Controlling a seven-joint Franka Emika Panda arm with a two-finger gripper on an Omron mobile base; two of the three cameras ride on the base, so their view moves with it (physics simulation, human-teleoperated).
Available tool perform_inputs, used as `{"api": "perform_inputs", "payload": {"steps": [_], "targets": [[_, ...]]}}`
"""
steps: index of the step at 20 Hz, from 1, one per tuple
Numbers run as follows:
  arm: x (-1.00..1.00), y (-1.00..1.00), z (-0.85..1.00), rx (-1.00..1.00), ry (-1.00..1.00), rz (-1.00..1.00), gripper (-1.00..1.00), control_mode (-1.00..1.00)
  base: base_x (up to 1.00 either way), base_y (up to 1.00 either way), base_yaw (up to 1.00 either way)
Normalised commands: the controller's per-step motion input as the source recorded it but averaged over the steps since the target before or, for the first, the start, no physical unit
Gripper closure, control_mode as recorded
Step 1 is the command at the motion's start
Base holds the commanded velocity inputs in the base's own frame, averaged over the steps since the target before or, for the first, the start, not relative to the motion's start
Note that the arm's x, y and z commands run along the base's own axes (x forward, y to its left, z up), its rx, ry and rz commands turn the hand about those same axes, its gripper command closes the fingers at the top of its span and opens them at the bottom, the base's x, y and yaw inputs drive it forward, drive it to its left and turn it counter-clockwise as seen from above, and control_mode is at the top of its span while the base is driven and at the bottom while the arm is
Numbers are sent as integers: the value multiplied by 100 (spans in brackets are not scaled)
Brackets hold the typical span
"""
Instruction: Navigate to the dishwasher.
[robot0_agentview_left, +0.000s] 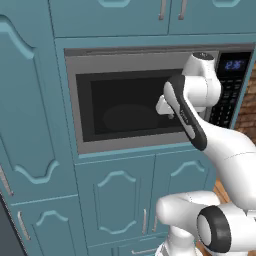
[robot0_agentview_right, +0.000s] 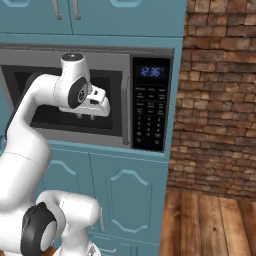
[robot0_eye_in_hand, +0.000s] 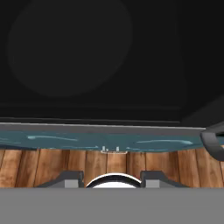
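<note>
Nearest the base cameras, the white arm (robot0_agentview_left: 220, 150) is seen folded upward, its gripper (robot0_agentview_right: 86, 117) held in front of the microwave (robot0_agentview_left: 125, 132) window, near the glass but not touching it. In the hand view the two fingertips (robot0_eye_in_hand: 65, 179) are seen set wide apart with nothing between them, so the gripper is recorded as released. The microwave is built into teal cabinetry, door closed; through the dark window a faint round turntable (robot0_agentview_left: 131, 117) is made out, and no contents can be discerned inside. The keypad (robot0_agentview_right: 150, 117) and lit display (robot0_agentview_right: 151, 71) are found at the microwave's right. Cabinet doors below (robot0_agentview_left: 120, 200) and above (robot0_agentview_left: 110, 15) are all noted shut, contents hidden. A brick wall (robot0_agentview_right: 220, 100) and wooden floor (robot0_agentview_right: 210, 220) are seen to the right. A dark grey sliver (robot0_agentview_left: 6, 235) is noted at the near left edge of the left base view; whether it is the dishwasher cannot be told.
</note>
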Motion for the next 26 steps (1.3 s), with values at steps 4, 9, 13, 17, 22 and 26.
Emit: {"api": "perform_inputs", "payload": {"steps": [4,9,13,17,22,26], "targets": [[-49,0,0,0,0,1,-100,-100,0,0,0],[-76,0,-2,0,0,1,-100,100,-20,0,0],[0,0,0,0,0,0,-100,100,-99,0,-5],[0,0,0,0,0,0,-100,100,-68,-15,-51],[0,0,0,0,0,0,-100,100,-17,-5,-87],[0,0,0,0,0,0,-100,100,-1,0,-96]]}}
